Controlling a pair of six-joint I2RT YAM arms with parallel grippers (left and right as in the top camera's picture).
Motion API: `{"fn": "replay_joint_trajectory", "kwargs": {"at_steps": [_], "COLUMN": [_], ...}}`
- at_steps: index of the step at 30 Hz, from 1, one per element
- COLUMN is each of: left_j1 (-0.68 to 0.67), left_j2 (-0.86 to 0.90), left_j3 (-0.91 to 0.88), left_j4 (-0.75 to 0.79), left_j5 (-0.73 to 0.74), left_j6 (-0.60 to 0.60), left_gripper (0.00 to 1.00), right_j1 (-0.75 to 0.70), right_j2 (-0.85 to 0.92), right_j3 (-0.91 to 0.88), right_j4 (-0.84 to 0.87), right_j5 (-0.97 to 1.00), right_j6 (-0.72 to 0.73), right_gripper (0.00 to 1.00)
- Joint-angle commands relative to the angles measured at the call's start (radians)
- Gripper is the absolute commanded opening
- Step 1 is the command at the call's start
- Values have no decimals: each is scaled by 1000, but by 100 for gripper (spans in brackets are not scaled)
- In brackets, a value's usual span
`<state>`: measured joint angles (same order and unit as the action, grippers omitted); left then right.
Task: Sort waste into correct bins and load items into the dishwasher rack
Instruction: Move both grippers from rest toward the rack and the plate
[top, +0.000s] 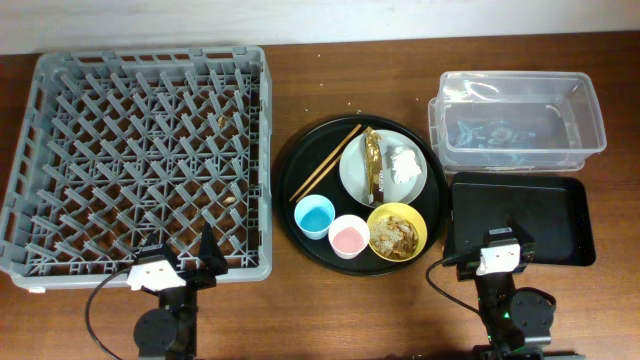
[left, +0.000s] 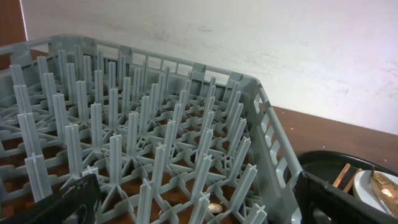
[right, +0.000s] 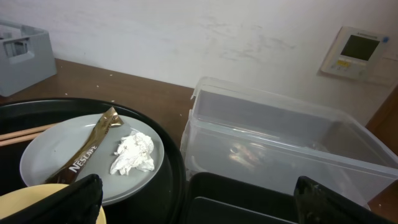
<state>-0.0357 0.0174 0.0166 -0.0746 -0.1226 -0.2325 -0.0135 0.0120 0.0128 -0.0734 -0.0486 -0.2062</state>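
Note:
The grey dishwasher rack (top: 60, 150) fills the left; its pegs fill the left wrist view (left: 124, 124). A round black tray (top: 295, 170) holds the grey-white plate (top: 355, 175) with a white napkin (top: 405, 165) and a brownish-gold strip (top: 372, 160), two chopsticks (top: 330, 160), a blue cup (top: 314, 215), a pink cup (top: 348, 236) and a yellow bowl (top: 398, 230) of beige leftovers. The clear tub (top: 515, 120) and black rectangular tray (top: 520, 215) are at right. The plate (right: 50, 162), napkin (right: 134, 154) and strip (right: 93, 146) show in the right wrist view. My left gripper (top: 190, 262) and right gripper (top: 505, 240) are open and empty near the front edge.
A small brown crumb (left: 214, 207) lies between the rack's pegs near its right wall. Another scrap (top: 222, 120) sits in the rack's far part. The clear tub (right: 280, 149) stands behind the black tray (right: 249, 202). A white wall panel (right: 359, 53) is behind.

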Motion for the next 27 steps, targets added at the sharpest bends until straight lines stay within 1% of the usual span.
{"fn": "replay_joint_trajectory", "kwargs": {"at_steps": [1,8,12,13,17,19,20,21,22,23,24,25,26,27], "left_j1": [6,6,6,6,6,6,6,6,6,6,6,6,6,6], "left_j2": [-4,-4,-4,-4,-4,-4,-4,-4,-4,3,66,147,261,435], "left_j3": [-7,-7,-7,-7,-7,-7,-7,3,19,50,137,214,312,468], "left_j4": [6,7,6,5,21,50,65,71,70,70,53,29,-15,-108], "left_j5": [-34,-32,0,34,33,36,72,126,135,135,134,135,136,147], "left_j6": [40,40,40,40,40,40,40,40,40,40,40,40,40,40], "left_gripper": [99,99,99,99,99,99,99,99,99,99,99,99,99,99], "right_j1": [-7,-7,-7,-7,-7,-7,-7,-7,-7,-7,-7,-7,-7,-7], "right_j2": [-4,-4,-4,-4,-4,-4,-4,-4,-4,-3,32,87,175,326], "right_j3": [-7,-7,-7,-7,-7,-7,-6,8,22,62,172,260,371,536], "right_j4": [-1,-1,-1,3,2,6,11,10,9,2,-46,-95,-176,-299], "right_j5": [1,2,1,1,-3,-55,-106,-110,-112,-122,-126,-156,-178,-192], "right_j6": [4,4,4,4,5,5,8,92,125,186,250,249,249,249], "right_gripper": [98,98,99,98,98,98,98,99,99,98,98,98,98,98]}}
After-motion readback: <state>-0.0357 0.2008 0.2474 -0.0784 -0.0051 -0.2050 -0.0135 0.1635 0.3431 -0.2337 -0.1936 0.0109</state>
